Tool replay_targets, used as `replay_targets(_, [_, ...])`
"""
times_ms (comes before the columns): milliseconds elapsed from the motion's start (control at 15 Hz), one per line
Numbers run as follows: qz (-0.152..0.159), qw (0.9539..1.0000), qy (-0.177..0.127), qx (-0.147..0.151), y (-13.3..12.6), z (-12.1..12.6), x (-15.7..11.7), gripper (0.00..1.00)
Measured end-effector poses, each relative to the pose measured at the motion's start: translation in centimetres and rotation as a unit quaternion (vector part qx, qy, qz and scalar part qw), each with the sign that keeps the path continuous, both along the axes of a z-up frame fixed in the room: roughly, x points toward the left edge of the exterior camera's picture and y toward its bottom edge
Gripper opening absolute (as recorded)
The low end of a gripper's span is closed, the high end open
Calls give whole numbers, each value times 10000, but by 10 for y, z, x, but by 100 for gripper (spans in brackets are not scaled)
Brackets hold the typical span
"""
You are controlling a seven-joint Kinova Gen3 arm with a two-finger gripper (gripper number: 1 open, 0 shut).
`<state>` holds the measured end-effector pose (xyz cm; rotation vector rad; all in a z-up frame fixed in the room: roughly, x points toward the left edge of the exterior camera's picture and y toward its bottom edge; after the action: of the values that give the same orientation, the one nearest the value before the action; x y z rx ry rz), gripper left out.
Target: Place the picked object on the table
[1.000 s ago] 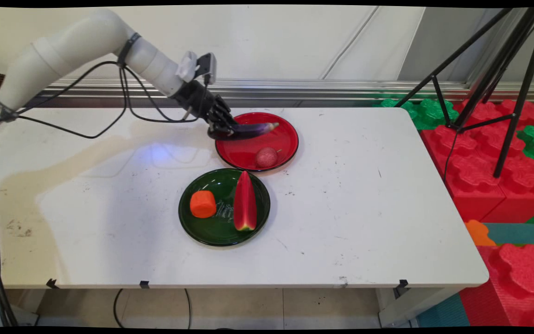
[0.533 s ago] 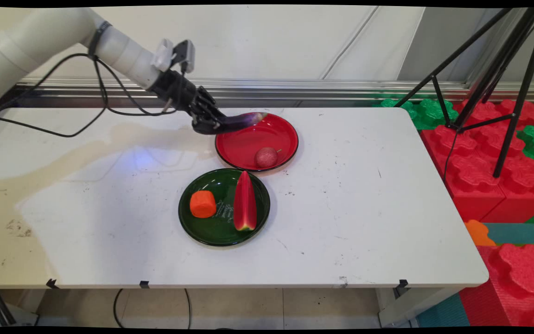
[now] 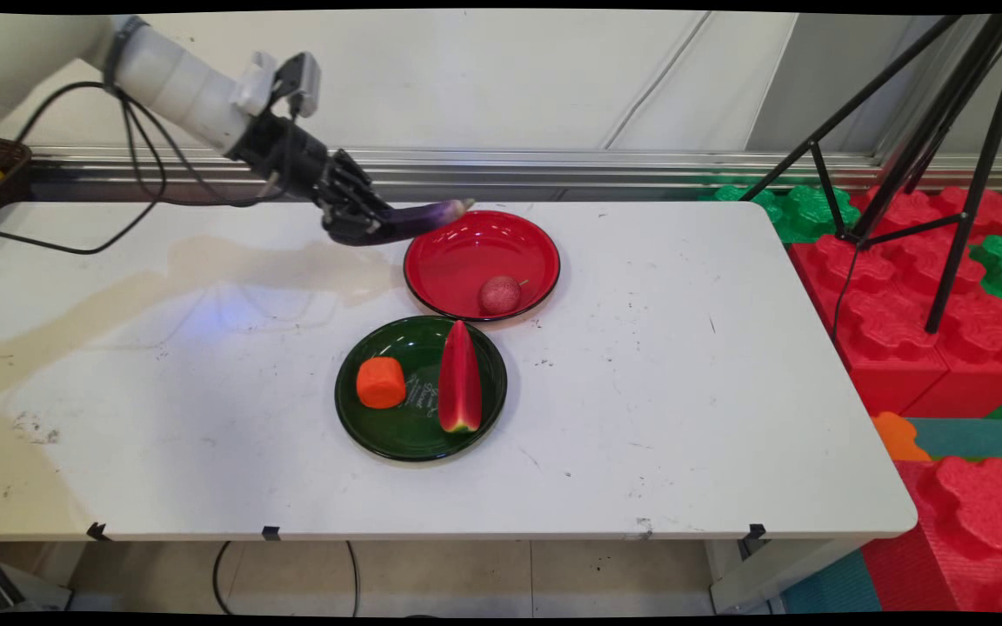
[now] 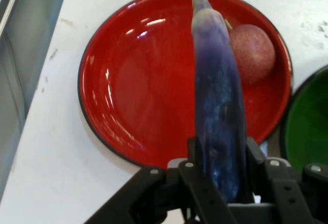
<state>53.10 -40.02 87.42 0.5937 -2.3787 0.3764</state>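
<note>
While held clear of the tabletop (image 3: 684,391), the eggplant (image 3: 418,219) sits clenched in the tool (image 3: 360,228), tip pointing twd the red plate (image 3: 466,252), just left of its rim. In hand view the eggplant (image 4: 218,106) runs across the red plate (image 4: 133,80) w/ a reddish round fruit (image 4: 252,52) beside it. Green plate (image 3: 397,435) nearer cam carries an orange chunk (image 3: 380,382) & watermelon slice (image 3: 459,378), apart.

Table (image 3: 684,417): two plates at centre, touching. Rear plate (image 3: 466,248): one fruit (image 3: 499,295). Front plate (image 3: 405,435): carrot piece (image 3: 380,382) left, watermelon slice (image 3: 459,378) right.
</note>
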Motion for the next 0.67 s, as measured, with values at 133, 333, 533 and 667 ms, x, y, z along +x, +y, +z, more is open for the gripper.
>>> replay_targets(133, [-10,10000,-56,50,14,7,11,0])
replay_targets(333, [-138,9995,-265,122,31,13,28,0])
replay_targets(533, [-312,9980,-523,167,43,14,41,0])
replay_targets(667, [-410,9967,-681,183,49,12,47,0])
